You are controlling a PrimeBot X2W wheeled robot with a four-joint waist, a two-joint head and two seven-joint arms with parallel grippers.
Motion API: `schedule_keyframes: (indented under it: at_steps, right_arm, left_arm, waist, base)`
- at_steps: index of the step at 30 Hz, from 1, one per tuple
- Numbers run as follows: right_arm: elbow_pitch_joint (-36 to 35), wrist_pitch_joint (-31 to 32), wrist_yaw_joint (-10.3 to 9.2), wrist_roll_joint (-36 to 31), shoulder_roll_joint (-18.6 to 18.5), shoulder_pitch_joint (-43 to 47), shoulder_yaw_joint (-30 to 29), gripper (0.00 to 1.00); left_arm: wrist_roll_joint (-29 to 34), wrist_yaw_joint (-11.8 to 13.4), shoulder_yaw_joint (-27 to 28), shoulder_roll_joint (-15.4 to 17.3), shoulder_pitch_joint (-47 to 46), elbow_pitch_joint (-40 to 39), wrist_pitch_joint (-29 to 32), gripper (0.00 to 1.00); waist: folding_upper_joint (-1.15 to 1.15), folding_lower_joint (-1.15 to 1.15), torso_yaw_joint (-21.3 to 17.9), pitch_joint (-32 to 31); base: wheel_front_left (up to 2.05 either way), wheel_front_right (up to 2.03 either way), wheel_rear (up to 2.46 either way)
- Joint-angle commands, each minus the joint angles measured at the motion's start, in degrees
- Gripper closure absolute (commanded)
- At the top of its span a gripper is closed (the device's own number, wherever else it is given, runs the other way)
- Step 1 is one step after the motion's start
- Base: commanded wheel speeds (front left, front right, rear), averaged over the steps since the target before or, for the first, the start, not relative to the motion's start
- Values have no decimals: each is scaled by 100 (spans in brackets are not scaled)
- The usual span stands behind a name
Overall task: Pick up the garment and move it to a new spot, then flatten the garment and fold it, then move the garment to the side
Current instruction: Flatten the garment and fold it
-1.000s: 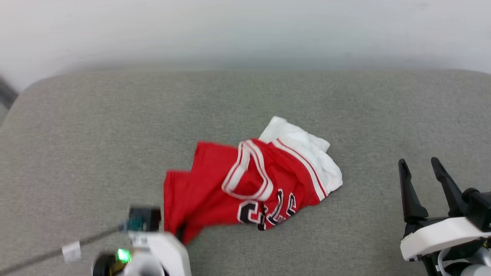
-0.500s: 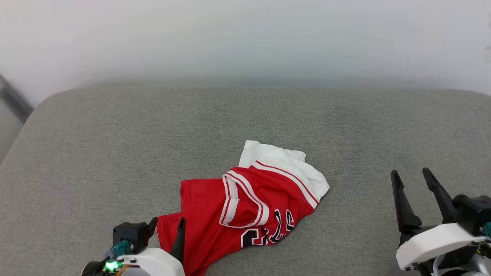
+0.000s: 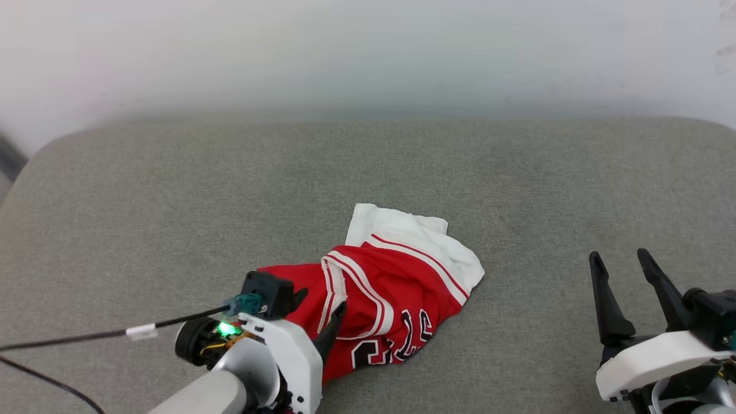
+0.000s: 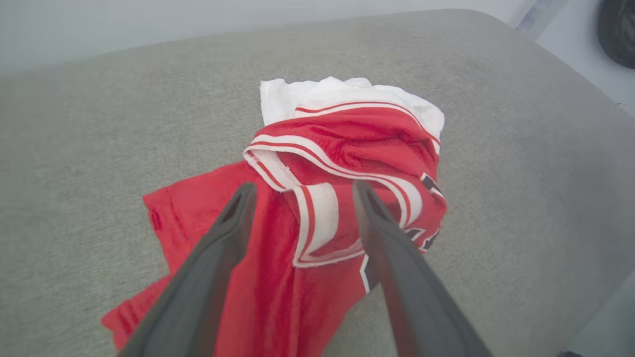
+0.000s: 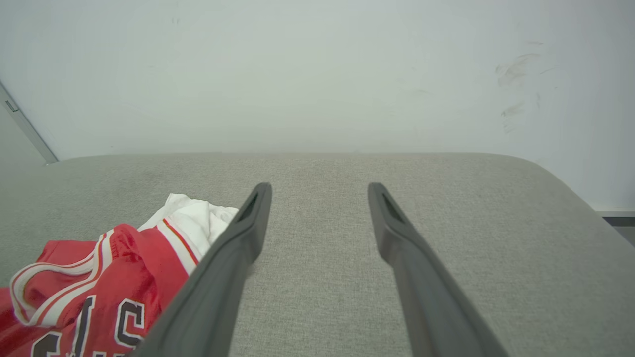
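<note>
Red crumpled garment point(image 3: 402, 282) — grey woven cushion point(image 3: 172, 190)

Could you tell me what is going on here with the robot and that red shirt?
The left gripper is open over the crumpled red garment, jaws astride the striped collar, nothing gripped. The right gripper is open, off to the side above the grey cushion. The garment lies bunched, not yet flattened.

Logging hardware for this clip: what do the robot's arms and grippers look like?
Both the left gripper and right gripper have two long, tapering dark fingers on white housings. The left wrist carries a black box with a teal connector, a black cable bearing a white tag, and a green light.
</note>
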Motion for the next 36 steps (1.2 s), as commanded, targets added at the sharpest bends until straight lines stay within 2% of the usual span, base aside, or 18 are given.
schedule_keyframes:
  at_steps: [1, 3, 6, 7, 8, 9, 10, 15, 19, 24, 28, 32, 33, 34, 36]
  right_arm:
    - [-18, 2, -2, -14, 7, -93, 23, 0]
    - [19, -17, -2, 0, 8, -128, 72, 0]
    - [75, -69, -3, 42, 7, -191, 105, 0]
    - [93, -82, -2, 53, 6, -199, 107, 0]
    - [115, -93, -2, 66, 7, -210, 102, 0]
    - [130, -112, -2, 81, 7, -218, 100, 0]
    - [144, -126, -2, 82, 7, -222, 95, 0]
    - [217, -170, -2, 98, 7, -272, 45, 0]
    - [239, -187, -2, 93, 7, -290, -2, 0]
    - [245, -189, -2, 94, 6, -310, 23, 0]
    - [251, -182, -2, 102, 7, -344, 49, 0]
    - [268, -176, -2, 104, 7, -362, 84, 0]
    - [273, -179, -2, 109, 6, -371, 96, 0]
    - [276, -185, -2, 116, 7, -382, 104, 0]
    - [278, -204, -2, 129, 7, -378, 90, 0]
  left_arm:
    - [-52, -114, -56, -37, -131, 89, 136, 0]
    - [-190, -354, -137, -116, -333, 291, 422, 0]
    - [-353, -586, -244, -190, -527, 597, 805, 0]
    - [-377, -634, -273, -203, -570, 689, 906, 4]
    - [-404, -681, -288, -211, -626, 773, 987, 50]
    - [-460, -714, -256, -259, -665, 816, 958, 92]
    - [-469, -737, -239, -289, -694, 864, 938, 100]
    - [-143, -809, -305, -445, -890, 859, 547, 100]
    - [399, -889, -652, -644, -1117, 588, 316, 100]
    - [862, -1335, -1418, -1048, -1175, 297, 361, 100]
    - [965, -1770, -1984, -1295, -1054, 362, 592, 100]
    - [918, -2027, -2180, -1464, -930, 523, 771, 100]
    - [951, -2058, -2208, -1503, -911, 573, 771, 72]
    - [1000, -2070, -2215, -1535, -906, 608, 691, 0]
    - [1135, -2036, -2211, -1582, -934, 650, 479, 0]
  waist:
    - [0, 0, -40, 106]
    - [0, 0, -90, 173]
    - [0, 0, -172, 266]
    - [0, 0, -194, 292]
    - [0, 0, -216, 316]
    - [0, 0, -236, 333]
    - [0, 0, -255, 352]
    - [0, 0, -302, 388]
    - [0, 0, -266, 393]
    - [0, 0, -208, 409]
    - [0, 0, -167, 439]
    - [0, 0, -160, 463]
    - [0, 0, -162, 467]
    - [0, 0, -159, 471]
    - [0, 0, -129, 468]
  base:
    - [0, 0, 0]
    - [0, 0, 0]
    - [0, 0, 0]
    - [0, 0, 0]
    - [0, 0, 0]
    - [0, 0, 0]
    - [0, 0, 0]
    - [0, 0, 0]
    - [0, 0, 0]
    - [0, 0, 0]
    - [0, 0, 0]
    - [0, 0, 0]
    - [0, 0, 0]
    - [0, 0, 0]
    - [0, 0, 0]
